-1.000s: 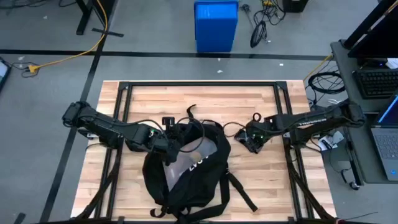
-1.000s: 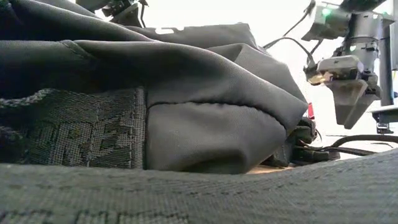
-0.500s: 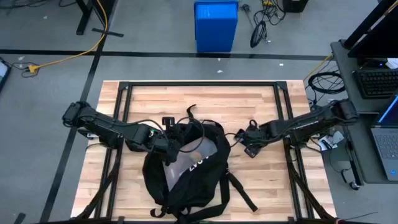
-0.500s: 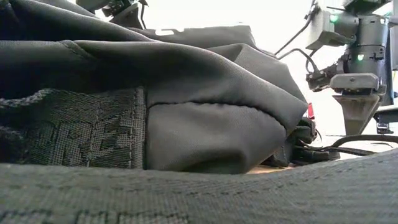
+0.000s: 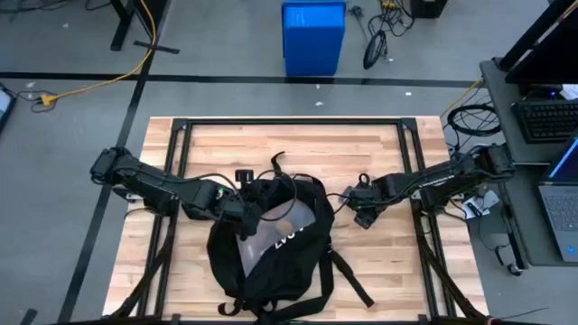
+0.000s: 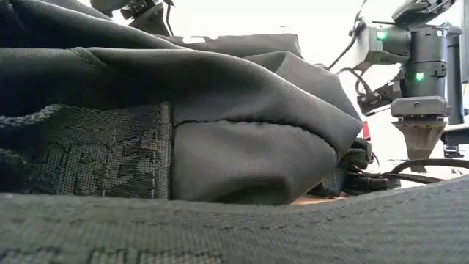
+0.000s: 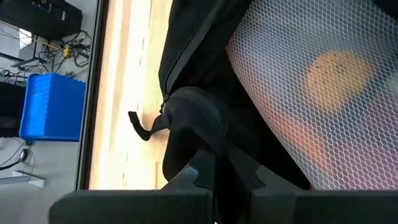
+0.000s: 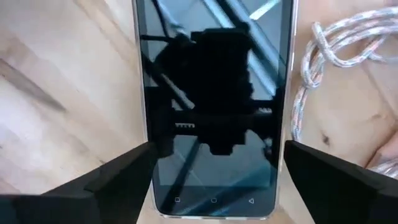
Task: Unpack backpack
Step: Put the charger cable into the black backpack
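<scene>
The black backpack (image 5: 271,244) lies in the middle of the wooden table, its open end toward the far edge. White mesh lining (image 7: 311,93) shows inside, with something orange behind it. My left gripper (image 5: 242,215) is shut on the backpack's fabric at the left of the opening. Right of the backpack, my right gripper (image 5: 361,215) points down, open. A black phone (image 8: 214,93) lies flat on the table, screen up, below and between its fingers (image 8: 124,174), which hang above the table (image 6: 420,143). My left gripper pinches a bunched fold of the backpack's black fabric (image 7: 196,124) between its two fingers (image 7: 214,177), at the left edge of the opening. It comes in from the table's left, slanting down. The backpack's body rests on the table.
A braided cord (image 8: 311,68) lies coiled on the table beside the phone. The backpack's straps (image 5: 348,275) trail toward the near right. A blue bin (image 5: 313,36) stands on the floor beyond the far edge, and a desk with a laptop (image 5: 560,208) stands to the right.
My right gripper has moved toward the backpack and the table's left edge, has come down a little, and has tipped from a slant to pointing straight down over the phone. The backpack and my left gripper have kept still.
</scene>
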{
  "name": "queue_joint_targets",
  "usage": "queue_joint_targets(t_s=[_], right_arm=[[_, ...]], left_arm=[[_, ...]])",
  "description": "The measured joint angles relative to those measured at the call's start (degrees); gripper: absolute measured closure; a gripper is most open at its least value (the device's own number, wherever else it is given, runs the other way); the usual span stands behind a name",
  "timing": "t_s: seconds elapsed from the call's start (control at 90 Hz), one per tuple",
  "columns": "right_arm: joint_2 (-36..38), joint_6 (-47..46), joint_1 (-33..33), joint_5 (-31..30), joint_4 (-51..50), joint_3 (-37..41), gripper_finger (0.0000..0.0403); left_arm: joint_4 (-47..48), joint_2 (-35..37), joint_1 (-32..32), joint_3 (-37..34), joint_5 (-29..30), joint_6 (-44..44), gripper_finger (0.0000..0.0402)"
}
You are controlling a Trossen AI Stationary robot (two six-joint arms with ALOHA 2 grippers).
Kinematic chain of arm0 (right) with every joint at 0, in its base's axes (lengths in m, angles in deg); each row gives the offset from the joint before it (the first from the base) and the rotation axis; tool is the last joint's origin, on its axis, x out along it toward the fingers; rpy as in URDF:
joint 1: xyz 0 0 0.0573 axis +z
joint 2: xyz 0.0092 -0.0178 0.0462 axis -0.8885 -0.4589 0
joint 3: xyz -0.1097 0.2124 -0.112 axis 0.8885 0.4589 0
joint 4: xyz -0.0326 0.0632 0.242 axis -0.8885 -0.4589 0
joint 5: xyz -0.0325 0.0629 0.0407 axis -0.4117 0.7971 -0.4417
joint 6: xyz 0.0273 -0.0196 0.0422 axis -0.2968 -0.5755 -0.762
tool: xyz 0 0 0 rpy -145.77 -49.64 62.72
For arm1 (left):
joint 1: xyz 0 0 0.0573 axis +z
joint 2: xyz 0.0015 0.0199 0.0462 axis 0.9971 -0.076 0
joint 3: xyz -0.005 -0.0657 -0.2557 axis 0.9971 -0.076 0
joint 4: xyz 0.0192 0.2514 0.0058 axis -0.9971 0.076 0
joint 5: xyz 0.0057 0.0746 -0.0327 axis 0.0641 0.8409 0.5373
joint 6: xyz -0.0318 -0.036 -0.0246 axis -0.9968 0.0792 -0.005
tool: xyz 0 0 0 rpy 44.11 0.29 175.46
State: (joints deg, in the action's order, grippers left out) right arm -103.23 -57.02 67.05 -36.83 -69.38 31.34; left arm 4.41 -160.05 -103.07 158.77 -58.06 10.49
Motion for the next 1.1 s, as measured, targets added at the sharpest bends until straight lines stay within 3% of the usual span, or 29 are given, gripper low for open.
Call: queue_joint_targets(t_s=[0.422,0.833,1.1], right_arm=[[-1.3,2.8,0.1,-4.4,-1.5,-6.9,0.0061],[-9.3,8.2,-3.3,-1.8,-1.4,-8.2,0.0057],[-9.7,10.7,-3.5,-2.2,-4.8,-14.7,0.0056]], left_arm=[[-0.1,0.0,0.0,0.0,0.0,0.0,0.0402],[-0.1,0.0,0.0,0.0,0.0,0.2,0.0402],[-0.1,0.0,0.0,0.0,-0.6,0.1,0.0402]])
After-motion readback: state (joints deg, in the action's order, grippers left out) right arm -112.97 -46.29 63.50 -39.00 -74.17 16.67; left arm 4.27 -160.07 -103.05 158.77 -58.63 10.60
